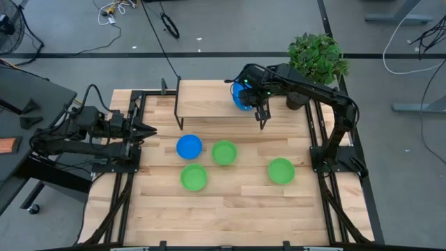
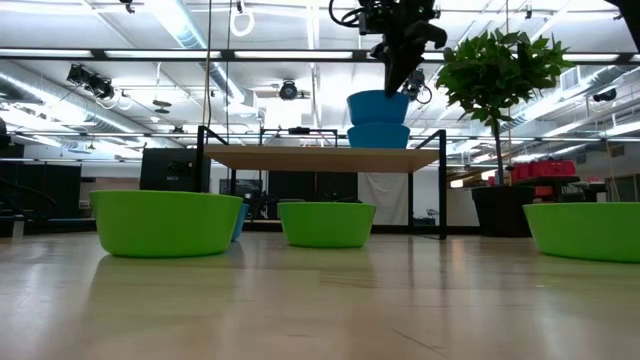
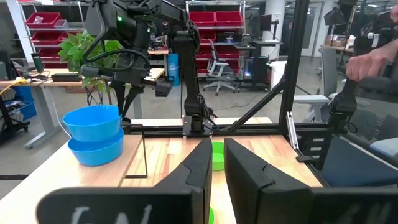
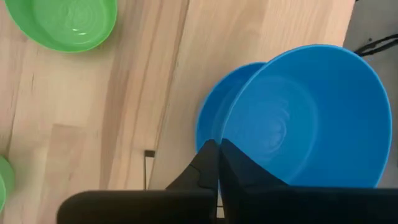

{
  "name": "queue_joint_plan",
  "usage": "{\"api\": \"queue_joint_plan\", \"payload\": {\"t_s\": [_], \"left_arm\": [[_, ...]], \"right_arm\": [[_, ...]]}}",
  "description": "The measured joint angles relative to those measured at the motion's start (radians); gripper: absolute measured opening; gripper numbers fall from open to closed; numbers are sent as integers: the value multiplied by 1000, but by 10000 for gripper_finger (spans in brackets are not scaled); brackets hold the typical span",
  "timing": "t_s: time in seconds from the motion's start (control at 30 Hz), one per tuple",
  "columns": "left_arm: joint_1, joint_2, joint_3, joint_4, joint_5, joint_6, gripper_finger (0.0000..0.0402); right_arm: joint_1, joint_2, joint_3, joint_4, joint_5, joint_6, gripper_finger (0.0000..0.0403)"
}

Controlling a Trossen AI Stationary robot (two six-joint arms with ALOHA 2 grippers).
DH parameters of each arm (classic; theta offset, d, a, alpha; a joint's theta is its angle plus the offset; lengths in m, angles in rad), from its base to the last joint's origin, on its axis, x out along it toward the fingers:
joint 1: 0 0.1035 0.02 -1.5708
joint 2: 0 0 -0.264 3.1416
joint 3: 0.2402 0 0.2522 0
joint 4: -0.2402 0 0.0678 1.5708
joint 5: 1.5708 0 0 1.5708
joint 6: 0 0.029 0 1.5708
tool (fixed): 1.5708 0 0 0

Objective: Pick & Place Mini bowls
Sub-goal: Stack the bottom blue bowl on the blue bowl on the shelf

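Two bright blue mini bowls (image 2: 379, 120) sit stacked, mouths up, on the raised wooden shelf (image 1: 209, 104) at the table's twelve o'clock edge. The right gripper (image 4: 217, 149) is pinched shut on the upper bowl's rim. The high view shows a third blue bowl (image 1: 189, 146) among three green bowls (image 1: 224, 152) below, with the left gripper (image 1: 150, 130) at nine o'clock, nearly closed and empty.

Both arms (image 1: 306, 90) were dark, jointed and cabled; green lights glowed on the right wrist, and its fingers (image 4: 214, 165) were black wedges.
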Motion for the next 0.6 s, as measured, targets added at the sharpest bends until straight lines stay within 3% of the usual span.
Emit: {"api": "queue_joint_plan", "payload": {"t_s": [0.6], "left_arm": [[0,0,0,0,0,0,48]], "right_arm": [[1,-1,-77,72,12,17,0]]}}
